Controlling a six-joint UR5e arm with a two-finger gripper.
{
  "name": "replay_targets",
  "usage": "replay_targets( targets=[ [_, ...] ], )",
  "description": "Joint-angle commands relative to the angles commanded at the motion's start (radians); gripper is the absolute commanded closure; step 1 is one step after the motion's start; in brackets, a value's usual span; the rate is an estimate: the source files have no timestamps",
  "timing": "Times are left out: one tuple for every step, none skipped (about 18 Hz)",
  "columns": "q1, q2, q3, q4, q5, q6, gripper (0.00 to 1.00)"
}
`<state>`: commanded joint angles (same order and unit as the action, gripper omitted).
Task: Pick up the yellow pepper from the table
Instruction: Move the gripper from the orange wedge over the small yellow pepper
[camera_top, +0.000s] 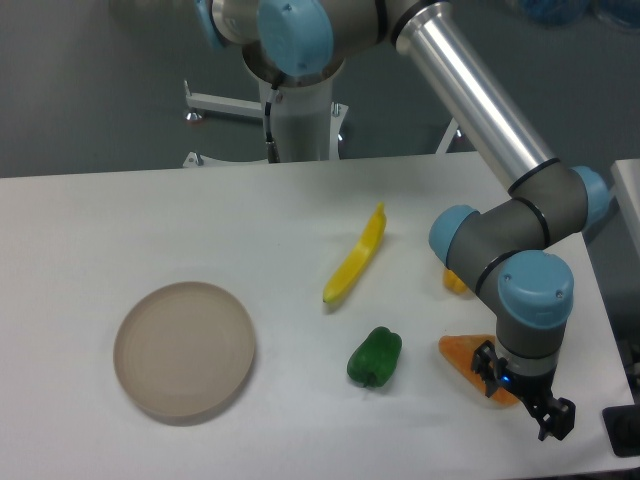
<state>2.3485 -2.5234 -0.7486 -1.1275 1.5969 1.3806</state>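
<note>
One gripper (520, 398) hangs low over the table (120, 220) near its right edge, fingers dark and foreshortened, so I cannot tell whether they are spread or closed; nothing visibly sits between them. Just at its ten o'clock lies the orange wedge (462, 352). The yellow pepper (453, 281) peeks out at twelve o'clock, mostly hidden behind the wrist. Farther toward nine o'clock sit the green pepper (375, 356), the long yellow banana (356, 256) and the round dish (184, 348). Judging by this, reaching and grasping are both left.
</note>
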Motion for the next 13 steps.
replay_targets(
  targets=[
    [0.000, 0.002, -0.003, 0.002, 0.000, 0.000, 0.01],
    [-0.002, 0.002, -0.006, 0.002, 0.002, 0.000, 0.01],
    [-0.002, 0.003, -0.006, 0.000, 0.003, 0.000, 0.01],
    [-0.002, 0.006, -0.008, 0.000, 0.005, -0.002, 0.01],
    [-0.006, 0.011, -0.015, 0.000, 0.005, -0.006, 0.00],
    [-0.014, 0.020, -0.024, -0.002, 0.005, -0.024, 0.00],
    [-0.017, 0.037, -0.046, -0.002, 0.003, -0.047, 0.00],
    [-0.017, 0.060, -0.079, -0.002, 0.003, -0.055, 0.00],
    [-0.017, 0.087, -0.118, -0.002, 0.005, -0.057, 0.00],
    [-0.017, 0.115, -0.156, -0.003, 0.008, -0.057, 0.00],
    [-0.014, 0.144, -0.196, -0.008, 0.011, -0.061, 0.00],
    [-0.011, 0.176, -0.237, -0.023, 0.015, -0.064, 0.00],
    [-0.008, 0.204, -0.271, -0.040, 0.021, -0.074, 0.00]
  ],
)
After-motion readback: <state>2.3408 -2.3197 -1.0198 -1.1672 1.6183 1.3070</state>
